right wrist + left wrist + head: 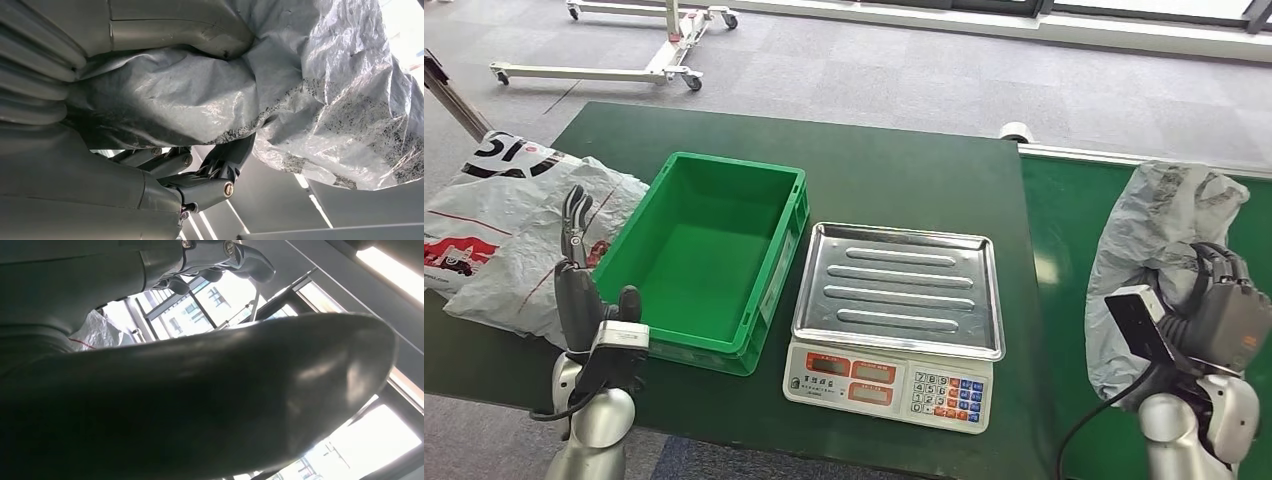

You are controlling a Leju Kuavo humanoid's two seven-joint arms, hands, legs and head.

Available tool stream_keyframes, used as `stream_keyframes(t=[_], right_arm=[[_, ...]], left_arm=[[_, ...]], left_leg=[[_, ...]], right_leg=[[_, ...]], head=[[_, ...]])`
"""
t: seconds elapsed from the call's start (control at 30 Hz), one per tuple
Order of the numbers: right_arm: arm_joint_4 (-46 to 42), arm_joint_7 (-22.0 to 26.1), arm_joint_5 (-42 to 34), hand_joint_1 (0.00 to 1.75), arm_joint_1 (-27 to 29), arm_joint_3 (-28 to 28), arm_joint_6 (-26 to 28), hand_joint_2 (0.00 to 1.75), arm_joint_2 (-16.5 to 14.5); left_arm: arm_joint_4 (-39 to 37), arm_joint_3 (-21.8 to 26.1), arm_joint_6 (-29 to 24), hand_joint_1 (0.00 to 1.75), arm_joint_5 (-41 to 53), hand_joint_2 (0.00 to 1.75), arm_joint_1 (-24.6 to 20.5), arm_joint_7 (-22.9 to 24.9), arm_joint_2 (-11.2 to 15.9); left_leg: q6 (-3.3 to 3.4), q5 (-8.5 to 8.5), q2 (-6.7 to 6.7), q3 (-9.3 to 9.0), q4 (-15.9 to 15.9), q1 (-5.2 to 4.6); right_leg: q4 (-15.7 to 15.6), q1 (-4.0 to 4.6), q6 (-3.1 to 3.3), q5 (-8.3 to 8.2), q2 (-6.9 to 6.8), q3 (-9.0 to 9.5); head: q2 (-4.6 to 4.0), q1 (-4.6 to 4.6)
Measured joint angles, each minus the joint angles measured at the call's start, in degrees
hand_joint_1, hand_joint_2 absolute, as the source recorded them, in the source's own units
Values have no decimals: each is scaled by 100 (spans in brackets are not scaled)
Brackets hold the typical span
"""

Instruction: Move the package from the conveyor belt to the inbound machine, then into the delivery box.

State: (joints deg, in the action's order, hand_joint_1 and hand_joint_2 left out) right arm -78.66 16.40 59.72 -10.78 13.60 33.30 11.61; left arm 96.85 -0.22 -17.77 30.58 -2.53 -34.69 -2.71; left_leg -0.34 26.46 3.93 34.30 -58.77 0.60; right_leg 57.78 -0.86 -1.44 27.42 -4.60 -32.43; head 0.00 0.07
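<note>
A crumpled grey plastic package lies on the green conveyor belt at the right. My right hand grips its near end; in the right wrist view the thumb presses one side of the package and the dark fingers curl under the other. The inbound machine, a scale with a bare steel tray, stands mid-table. The green delivery box sits left of it with nothing inside. My left hand is raised beside the box's left wall, fingers straight and apart, holding nothing.
Several white and grey mail bags are piled on the table's left end, behind my left hand. A white wheeled frame stands on the grey carpet beyond the table. The scale's keypad faces me at the table's front edge.
</note>
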Motion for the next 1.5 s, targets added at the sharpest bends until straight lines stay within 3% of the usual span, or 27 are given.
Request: stream_keyframes(t=[0.73,0.87,1.03,1.23,1.5], right_arm=[[2,-111,-58,175,-185,-274,4,175,241],[25,60,-48,175,-318,-360,-164,175,255],[442,26,511,175,-1066,-1272,-728,175,-6],[1434,-275,765,175,-1590,-2521,-463,175,-582],[1868,-302,628,175,-1757,-3138,-475,175,-693]], left_arm=[[-137,0,-45,0,-72,0,-105,-31,35],[-168,-3,15,0,-114,0,-134,-56,34],[-342,-123,140,0,-180,0,-302,-144,16],[-496,-229,98,0,-179,0,-356,-153,-11],[-562,-239,49,0,-178,0,-355,-154,-13]], left_leg=[[-1,-1,-5,2,0,0],[-2,-2,0,10,2,-1],[-22,-15,39,5,5,2],[-43,-40,11,9,14,12],[-46,-40,-3,18,16,12]], right_leg=[[0,0,0,0,-4,0],[6,0,2,-2,1,-3],[11,12,19,-16,42,-20],[14,27,38,-21,16,-30],[16,27,42,-18,2,-34]], head=[[-1,0],[0,1],[0,1],[0,-1],[0,0]])
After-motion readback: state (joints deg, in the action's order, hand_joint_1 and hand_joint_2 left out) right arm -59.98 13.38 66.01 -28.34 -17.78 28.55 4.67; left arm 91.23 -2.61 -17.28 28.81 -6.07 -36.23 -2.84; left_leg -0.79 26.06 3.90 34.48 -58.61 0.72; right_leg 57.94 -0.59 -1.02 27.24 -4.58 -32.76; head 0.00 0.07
